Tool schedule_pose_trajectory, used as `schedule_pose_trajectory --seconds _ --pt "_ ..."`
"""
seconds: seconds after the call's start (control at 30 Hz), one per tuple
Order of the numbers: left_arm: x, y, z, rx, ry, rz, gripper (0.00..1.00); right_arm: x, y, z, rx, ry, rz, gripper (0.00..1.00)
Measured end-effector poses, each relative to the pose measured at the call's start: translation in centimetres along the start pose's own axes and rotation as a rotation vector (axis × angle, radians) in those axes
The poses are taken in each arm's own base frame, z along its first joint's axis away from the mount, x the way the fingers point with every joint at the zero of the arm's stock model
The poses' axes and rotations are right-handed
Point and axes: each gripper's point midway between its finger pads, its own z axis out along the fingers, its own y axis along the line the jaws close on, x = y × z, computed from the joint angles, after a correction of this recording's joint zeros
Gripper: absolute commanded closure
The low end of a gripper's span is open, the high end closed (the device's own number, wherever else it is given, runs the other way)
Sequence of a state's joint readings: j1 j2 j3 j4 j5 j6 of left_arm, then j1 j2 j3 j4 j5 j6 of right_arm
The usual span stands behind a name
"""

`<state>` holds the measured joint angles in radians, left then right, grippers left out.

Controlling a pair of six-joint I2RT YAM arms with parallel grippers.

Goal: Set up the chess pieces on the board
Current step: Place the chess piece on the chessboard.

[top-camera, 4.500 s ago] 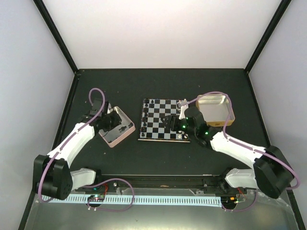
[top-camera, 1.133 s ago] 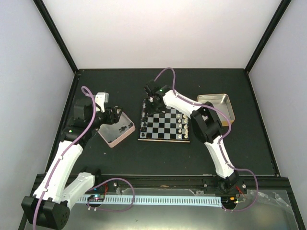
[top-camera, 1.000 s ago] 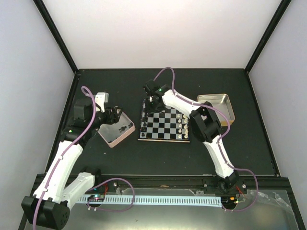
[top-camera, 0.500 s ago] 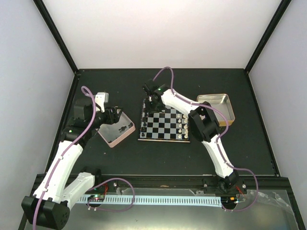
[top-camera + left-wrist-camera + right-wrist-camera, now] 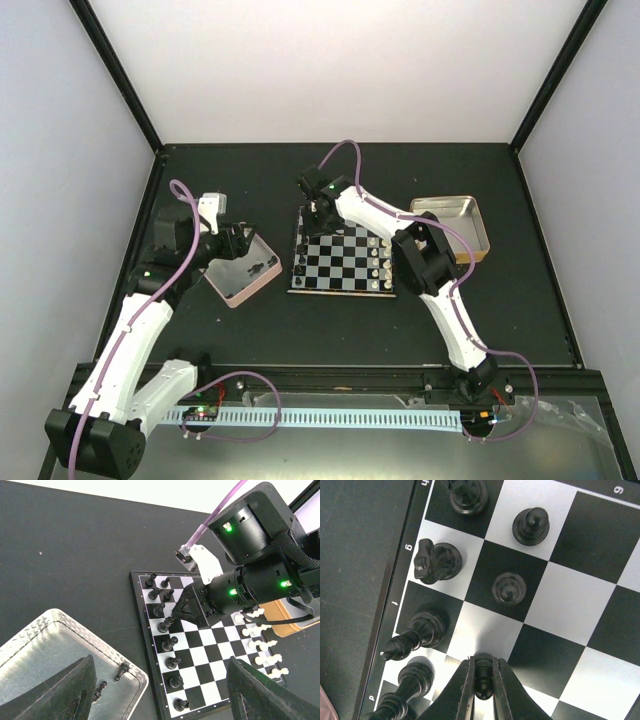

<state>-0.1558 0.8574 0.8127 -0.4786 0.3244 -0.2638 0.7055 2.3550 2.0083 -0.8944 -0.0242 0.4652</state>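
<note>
Right end effector [image 5: 483, 666] is pinched tight on a black pawn [image 5: 483, 681] at the far-left part of the board [image 5: 345, 262], which sits mid-surface. The other black pieces [image 5: 159, 611] line the board's left side and the white ones [image 5: 260, 645] its right. Left end effector [image 5: 234, 244] hangs wide open over the pink-rimmed tin [image 5: 255, 287], which has two loose black pieces [image 5: 122, 669] inside.

Sides of pawn [image 5: 483, 685] hidden by right gripper [image 5: 483, 662] fingers; board [image 5: 560, 600] cut off.
</note>
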Motion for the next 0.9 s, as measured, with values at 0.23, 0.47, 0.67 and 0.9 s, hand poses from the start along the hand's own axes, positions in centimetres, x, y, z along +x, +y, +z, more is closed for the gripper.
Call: schedule_pose_trajectory --seconds 0.23,0.47,0.67,0.9 --pt "0.16 0.08 0.09 -0.002 0.004 -0.002 0.27 -0.37 -0.21 0.08 0.015 -0.015 0.0 0.89" --pt "0.18 0.09 0.11 -0.002 0.005 -0.002 0.27 -0.76 -0.03 0.21 0.008 -0.031 -0.011 0.88" --pt "0.26 0.17 0.26 -0.004 0.01 -0.004 0.27 -0.86 0.14 0.26 -0.001 -0.034 -0.015 0.82" --pt "0.33 0.34 0.41 -0.008 0.015 -0.007 0.27 -0.84 0.08 0.27 0.002 -0.034 -0.016 0.76"
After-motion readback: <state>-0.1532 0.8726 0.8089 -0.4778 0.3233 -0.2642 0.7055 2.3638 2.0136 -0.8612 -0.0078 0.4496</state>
